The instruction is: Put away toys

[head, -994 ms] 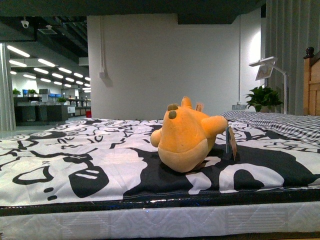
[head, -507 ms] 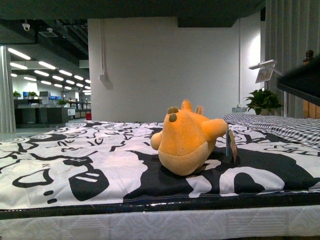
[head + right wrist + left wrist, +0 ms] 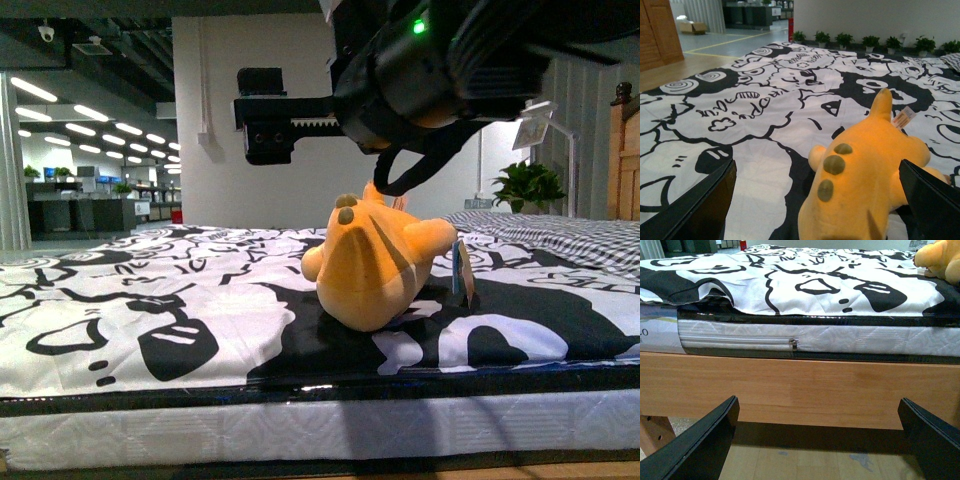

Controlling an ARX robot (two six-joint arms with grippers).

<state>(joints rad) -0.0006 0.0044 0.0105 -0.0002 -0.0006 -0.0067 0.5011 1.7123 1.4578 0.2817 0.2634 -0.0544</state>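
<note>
The right gripper [image 3: 816,162], spread wide, is poised just above the plush [image 3: 865,175] lying on the bed [image 3: 740,110] beneath and ahead of it, seemingly so that it can be straddled, while the left gripper [image 3: 817,399], likewise spread, is parked low

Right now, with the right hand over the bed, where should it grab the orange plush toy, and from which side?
Probably the rounded body of the orange plush toy, across its width near the dark spots, coming from above. It lies back-up on the patterned bedsheet, and the open right hand frames it. The thin tail and tag look too slight.
</note>
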